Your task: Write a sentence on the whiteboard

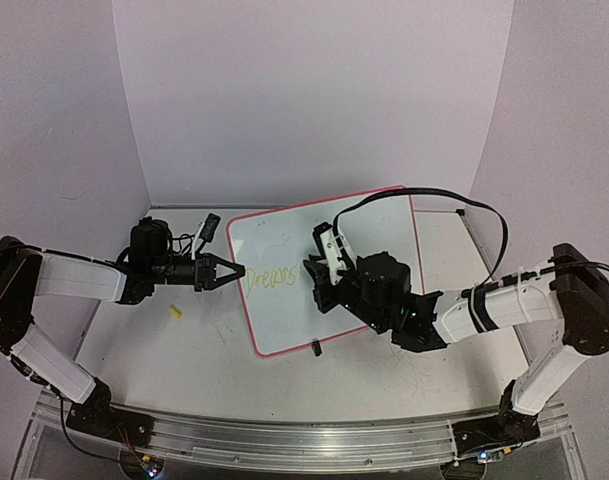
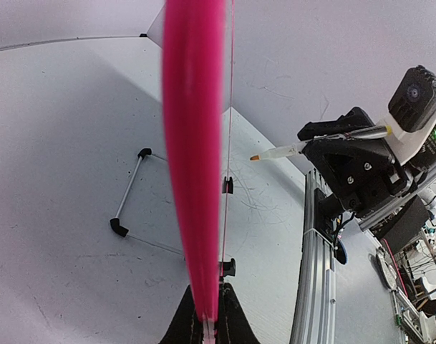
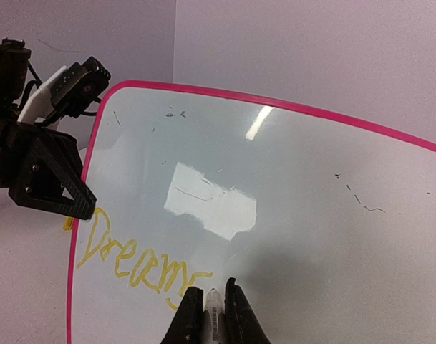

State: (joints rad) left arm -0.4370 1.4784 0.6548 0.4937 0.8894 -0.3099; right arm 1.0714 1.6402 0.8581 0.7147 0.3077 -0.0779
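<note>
White walls close in a scuffed white table (image 1: 214, 370). In the top view the whiteboard (image 1: 284, 325) sits mid-table, skewed. The sentence (image 1: 269, 280), only a yellow "Dreams", lies near its 9 o'clock edge.

The left gripper (image 1: 236, 270) is clamped shut on that edge. Its own camera shows the pink rim (image 2: 192, 179) edge-on between the fingers (image 2: 233, 328). It also shows the wire stand (image 2: 128, 208) on the back side, which the other views hide.

The right gripper (image 1: 314, 275), at 3 o'clock of the word, is closed tight on a marker (image 3: 214, 315). Only its camera makes the letters readable, with the marker at the final s.

The left wrist view shows the orange tip (image 2: 255, 157) just beside the whiteboard's face, but whether they touch cannot be told. A small yellow piece (image 1: 174, 312) lies at 7 o'clock of the left gripper.
</note>
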